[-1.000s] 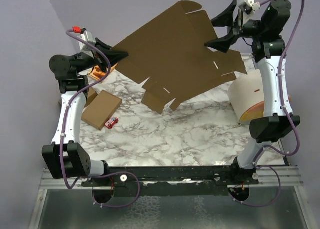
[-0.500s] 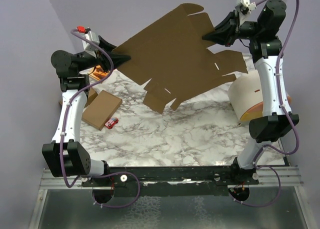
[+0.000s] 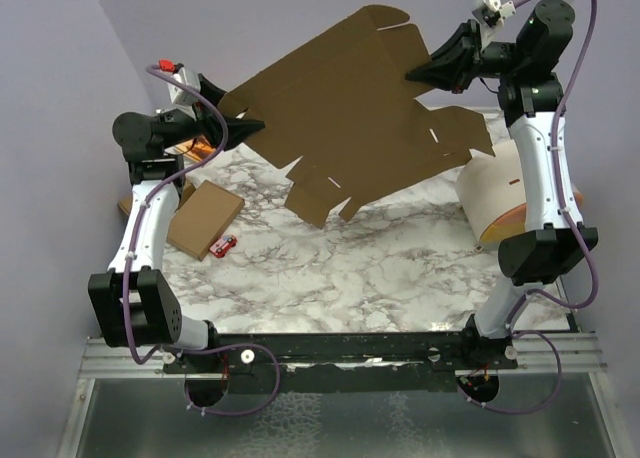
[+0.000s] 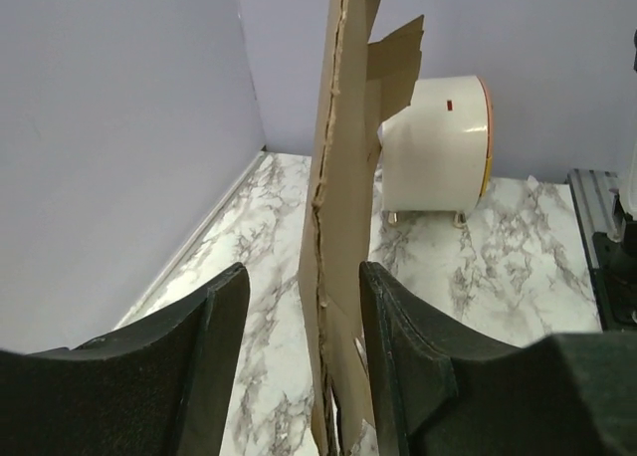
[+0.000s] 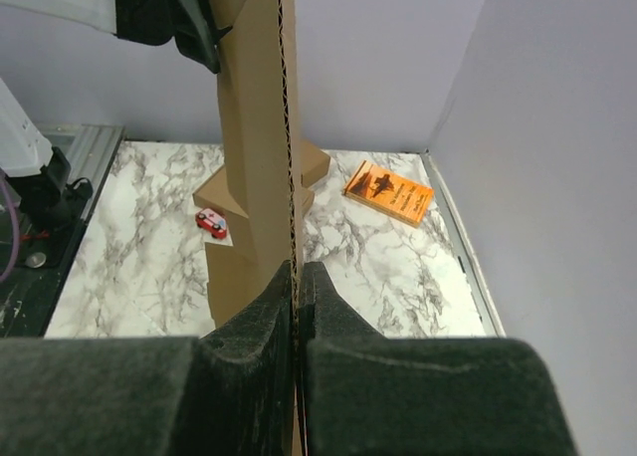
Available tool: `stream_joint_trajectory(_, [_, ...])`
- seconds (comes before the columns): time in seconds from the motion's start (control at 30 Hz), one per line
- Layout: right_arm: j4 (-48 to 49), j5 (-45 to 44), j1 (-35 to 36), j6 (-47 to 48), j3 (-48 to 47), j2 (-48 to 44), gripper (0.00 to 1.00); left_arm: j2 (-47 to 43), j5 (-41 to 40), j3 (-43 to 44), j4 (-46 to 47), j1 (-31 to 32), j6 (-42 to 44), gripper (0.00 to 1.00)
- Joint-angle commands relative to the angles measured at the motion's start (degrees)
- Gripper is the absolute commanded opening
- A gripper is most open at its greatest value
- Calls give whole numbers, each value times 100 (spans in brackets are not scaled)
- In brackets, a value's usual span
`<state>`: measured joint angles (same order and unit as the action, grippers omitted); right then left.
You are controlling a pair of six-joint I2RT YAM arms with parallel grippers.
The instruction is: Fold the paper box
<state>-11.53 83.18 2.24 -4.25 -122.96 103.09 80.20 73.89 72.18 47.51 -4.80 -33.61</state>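
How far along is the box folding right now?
Done: nothing folded; the paper box is a flat sheet held up off the table. In hand: right gripper pinches one edge, left gripper stands open around the opposite one. Left: every flap and wall fold.

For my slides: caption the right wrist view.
Right gripper clamps the upright paper box edge-on; orange book on the marble table beyond.

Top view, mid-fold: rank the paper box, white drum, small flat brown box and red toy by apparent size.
Largest: paper box, held up nearer the camera, which exaggerates it.
Then: white drum, though partly covered.
Then: small flat brown box.
Smallest: red toy.
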Motion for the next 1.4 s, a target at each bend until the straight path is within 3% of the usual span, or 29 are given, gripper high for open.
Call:
stream_joint_trajectory(0.0, [177,89,-22,-93,34,-91,1,139,-336,-140,1483,-21,-1083,49])
stream_joint_trajectory(0.2, [228,58,-22,-148,90,-73,1,74,-537,-292,1849,9,-1359,40])
stream_joint_trajectory(0.33, [274,56,-22,-172,129,-87,1,96,-549,-238,1835,60,-1405,28])
stream_joint_trajectory(0.4, [274,42,-22,-173,145,-85,1,138,-525,-201,1841,79,-1454,15])
stream_joint_trajectory(0.53, [270,37,-22,-156,181,-95,1,186,-498,-182,1950,93,-1575,0])
stream_joint_trajectory(0.7, [264,3,-20,-146,217,-79,2,201,-487,-158,2053,94,-1645,0])
stream_joint_trajectory(0.8, [208,-43,-22,-111,227,-77,22,258,-489,-86,2065,97,-1717,0])
stream_joint_trajectory(0.83, [197,-42,-22,-91,238,-74,24,273,-492,-56,2106,86,-1758,0])
stream_joint_trajectory(0.87, [195,-43,-22,-85,249,-68,21,299,-482,-39,2160,84,-1806,0])
stream_joint_trajectory(0.93, [199,-15,-22,-119,245,-46,4,353,-481,-12,2325,84,-1945,0])
stream_joint_trajectory(1.0, [244,5,-22,-177,250,-40,1,401,-508,-46,2510,84,-2119,0])
stream_joint_trajectory(1.03, [286,-8,-22,-207,263,-55,1,407,-521,-59,2547,80,-2167,4])
stream_joint_trajectory(1.13, [406,-33,-38,-414,181,-41,1,343,-631,-356,2861,-7,-2391,46])
stream_joint_trajectory(1.17, [463,-18,-47,-508,156,-34,1,317,-700,-516,3107,-47,-2521,55])
stream_joint_trajectory(1.23, [551,-17,-52,-605,125,-15,1,305,-843,-822,3709,-139,-2922,65])
stream_joint_trajectory(1.37, [588,-40,-55,-670,114,26,1,523,-1067,-1109,4847,-153,-3770,67])
